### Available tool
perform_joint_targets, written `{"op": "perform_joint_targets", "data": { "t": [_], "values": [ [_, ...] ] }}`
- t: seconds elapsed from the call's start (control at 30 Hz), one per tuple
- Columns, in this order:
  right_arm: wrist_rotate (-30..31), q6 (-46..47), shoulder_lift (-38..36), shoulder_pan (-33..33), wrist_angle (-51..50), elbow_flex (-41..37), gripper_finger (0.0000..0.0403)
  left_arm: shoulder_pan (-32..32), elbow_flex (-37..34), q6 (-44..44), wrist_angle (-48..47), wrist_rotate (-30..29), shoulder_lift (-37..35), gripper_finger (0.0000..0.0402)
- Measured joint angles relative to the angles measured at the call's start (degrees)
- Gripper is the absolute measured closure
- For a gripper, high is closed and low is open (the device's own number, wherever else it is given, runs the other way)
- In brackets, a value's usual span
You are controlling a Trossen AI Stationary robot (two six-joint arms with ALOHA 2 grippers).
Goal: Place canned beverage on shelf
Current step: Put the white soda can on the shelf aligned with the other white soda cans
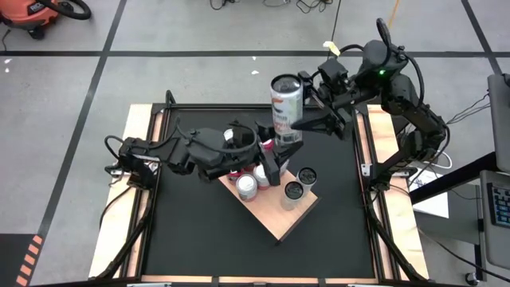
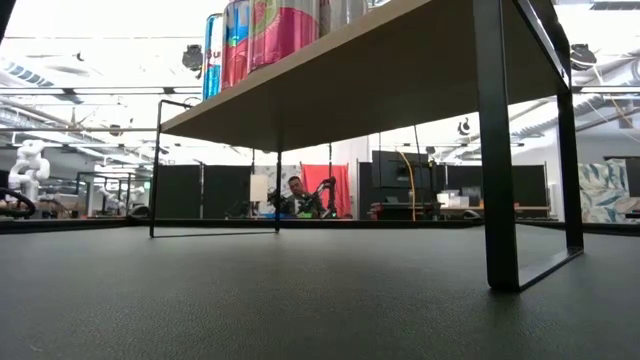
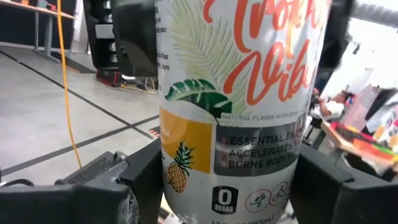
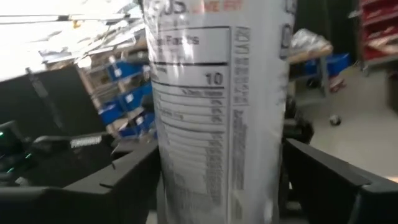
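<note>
Standing upright above the table, the tall white can [image 1: 286, 108] is between both grippers at the same time. The left gripper [image 1: 276, 153] reaches it from 8 o'clock and its fingers [image 3: 146, 177] press the lower part of the can. The right gripper [image 1: 309, 121] comes from 2 o'clock; its fingers lie beside the can, but I cannot tell if they grip it. The can is just past the upper-right edge of the wooden shelf [image 1: 275, 219], where other cans [image 1: 294, 190] stand.
</note>
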Motion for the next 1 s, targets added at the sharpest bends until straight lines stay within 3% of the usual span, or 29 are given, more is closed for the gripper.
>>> {"op": "perform_joint_targets", "data": {
  "t": [0.3, 0.83, 1.0],
  "values": [
    [-6.67, 0.97, -2.51, -0.04, -4.31, 0.0, 0.0056, -3.22, 0.02, -1.67, -3.96, -2.34, -0.13, 0.0144],
    [-6.49, 2.8, -3.76, 1.07, -10.95, 5.88, 0.0055, -7.72, -4.41, -1.14, -3.39, -2.61, 0.5, 0.0144],
    [-4.42, -1.29, -3.59, 3.57, -13.51, 5.84, 0.0055, -8.52, -4.74, 1.94, -3.17, -2.61, 2.06, 0.0144]
  ]
}}
